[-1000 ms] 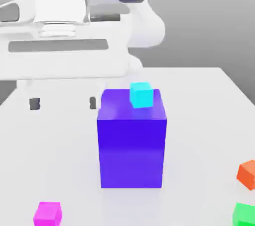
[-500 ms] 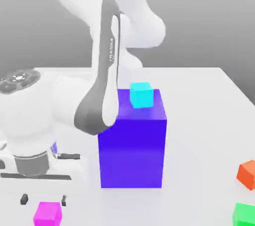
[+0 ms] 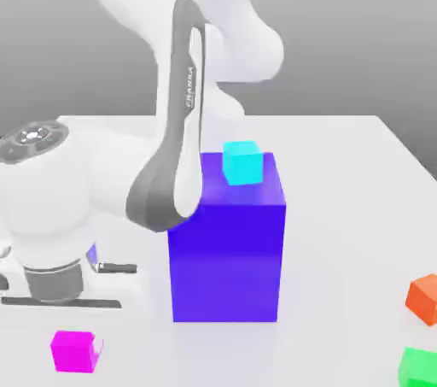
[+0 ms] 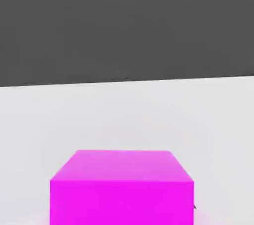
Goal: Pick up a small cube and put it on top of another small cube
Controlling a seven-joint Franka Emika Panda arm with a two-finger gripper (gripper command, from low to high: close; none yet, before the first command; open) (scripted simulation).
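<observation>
The small cube [image 3: 75, 350] is bright magenta-pink and sits at the front of the white table, toward the exterior view's left. My gripper [image 3: 75, 344] comes straight down on it from the white hand above and is shut on its sides. The cube looks slightly off the table. In the hand view the same small cube [image 4: 121, 187] is very close to the camera. A cyan cube [image 3: 241, 162] rests on top of the big blue-violet block [image 3: 226, 257] at the middle of the table.
An orange cube [image 3: 422, 298] and a green cube [image 3: 418, 366] lie at the front on the exterior view's right. The arm's grey-and-white link [image 3: 175, 155] passes in front of the block's upper left edge. The white table [image 3: 341, 172] stretches behind and to the right.
A second ago the hand was high to the left of the block; it came down over the magenta cube with its fingers apart. They have now closed on the cube, which sits a little higher and further left.
</observation>
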